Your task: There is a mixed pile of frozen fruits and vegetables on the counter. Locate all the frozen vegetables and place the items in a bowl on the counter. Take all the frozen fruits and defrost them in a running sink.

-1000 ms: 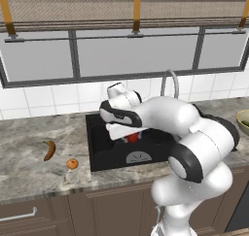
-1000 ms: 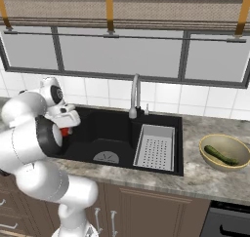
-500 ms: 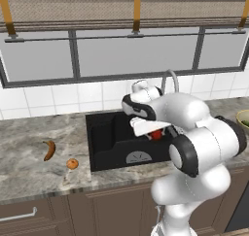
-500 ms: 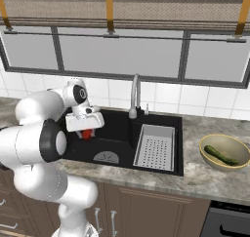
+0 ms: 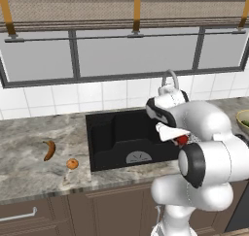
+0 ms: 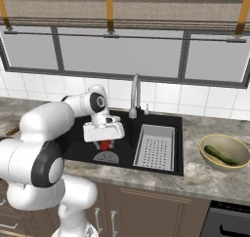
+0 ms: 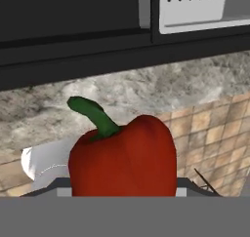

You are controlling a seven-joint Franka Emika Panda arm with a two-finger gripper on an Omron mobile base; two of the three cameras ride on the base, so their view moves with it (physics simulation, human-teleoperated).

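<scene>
The pincer point(image 6: 104, 144) was closed around a red bell pepper point(image 7: 122, 158) with a green stem, holding it above the black sink point(image 6: 161, 159) just left of the grey perforated tray point(image 6: 155, 147); by this task's sorting it appeared to be carried as a vegetable bound for the bowl. The next move likely called for carrying it to the bowl and letting go; the banana point(image 5: 49, 149) and orange point(image 5: 72, 164) waited on the surface point(image 5: 24, 167), while the green vegetable point(image 6: 220, 155) lay in the bowl point(image 6: 210, 157).

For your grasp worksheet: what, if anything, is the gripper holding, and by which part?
The gripper holds the red bell pepper by its lower body, over the sink; its green stem is free.
</scene>
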